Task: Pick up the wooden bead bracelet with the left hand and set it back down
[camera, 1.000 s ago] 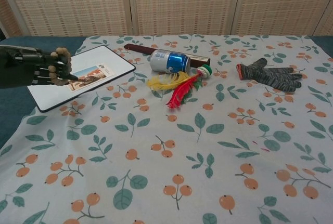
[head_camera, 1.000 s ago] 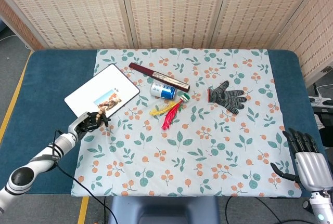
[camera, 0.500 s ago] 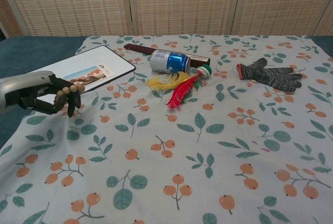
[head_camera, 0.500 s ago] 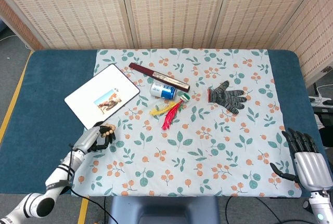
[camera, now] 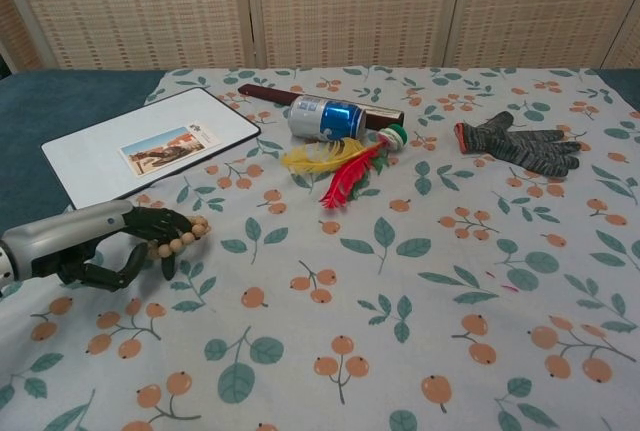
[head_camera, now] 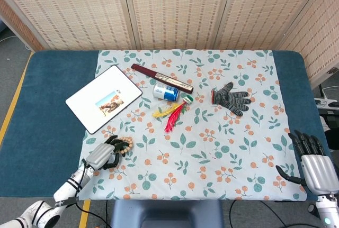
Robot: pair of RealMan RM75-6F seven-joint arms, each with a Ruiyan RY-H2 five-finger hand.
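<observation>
My left hand (camera: 110, 246) hangs low over the floral cloth (camera: 400, 281). Its fingers (camera: 165, 223) clasp the wooden bead bracelet (camera: 180, 239). My right hand (head_camera: 312, 162) rests with fingers spread

On the floral tablecloth (camera: 420, 281), the white rectangular tablet (camera: 110, 151) lies at nine o'clock of the blue metal can (camera: 326, 118); the grey knitted glove (camera: 520, 143) lies at three.

The head view looks steeply down from high up on the whole tabletop (head_camera: 53, 111); the chest view sits lower and nearer, facing across it. Both show the floral cloth (head_camera: 222, 148).
</observation>
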